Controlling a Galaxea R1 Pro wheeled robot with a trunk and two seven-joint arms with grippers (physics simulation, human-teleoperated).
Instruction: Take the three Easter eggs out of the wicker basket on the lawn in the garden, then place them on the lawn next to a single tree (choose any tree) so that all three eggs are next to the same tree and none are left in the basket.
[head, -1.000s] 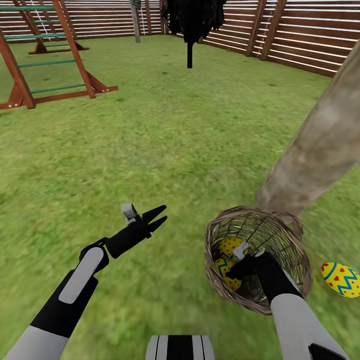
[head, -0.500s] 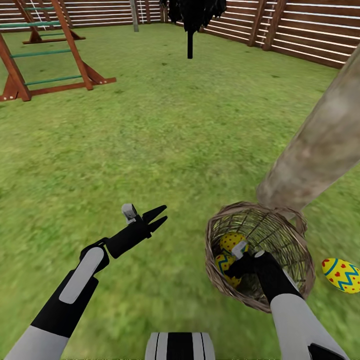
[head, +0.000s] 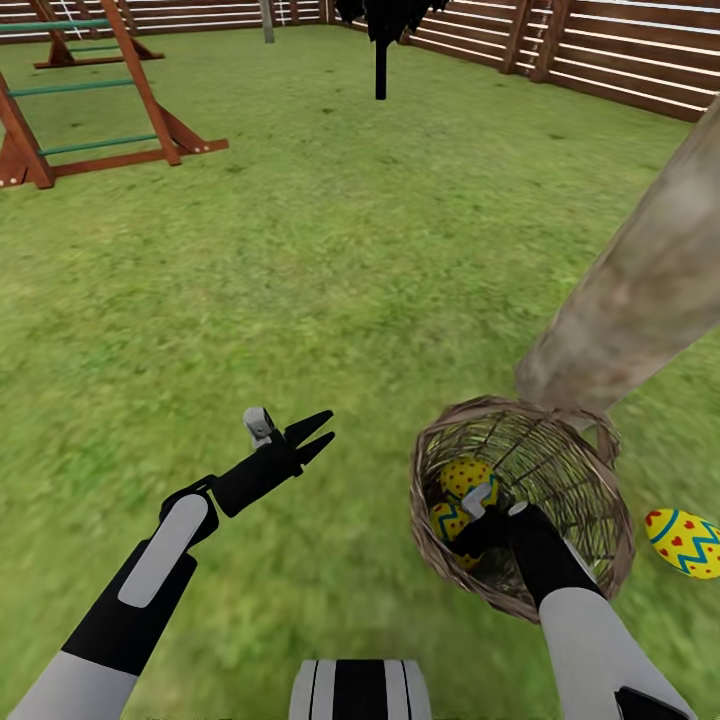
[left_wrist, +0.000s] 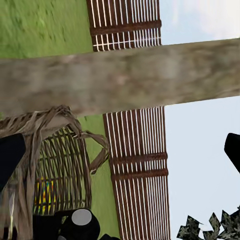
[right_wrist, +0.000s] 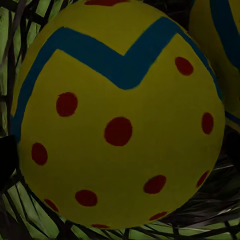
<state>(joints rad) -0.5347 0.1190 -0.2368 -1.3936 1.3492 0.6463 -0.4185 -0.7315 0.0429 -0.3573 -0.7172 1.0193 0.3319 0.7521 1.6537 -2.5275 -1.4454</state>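
Eggs in basket (head: 520, 500): two (head: 466, 477), yellow, blue zigzags, red dots, lower right.
Third egg (head: 684, 542): lain on grass, right edge.
Left gripper (head: 318, 432): spread apart.
Right gripper (head: 468, 528): state cannot be told.

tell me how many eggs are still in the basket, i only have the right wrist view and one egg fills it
Observer: Two Easter eggs sit in the wicker basket, by the head view.
Operator: where's the third
Observer: On the lawn right of the basket, a third egg lies near the tree trunk.
Operator: is my left hand busy
Observer: No, the left hand hovers open over grass, left of the basket.
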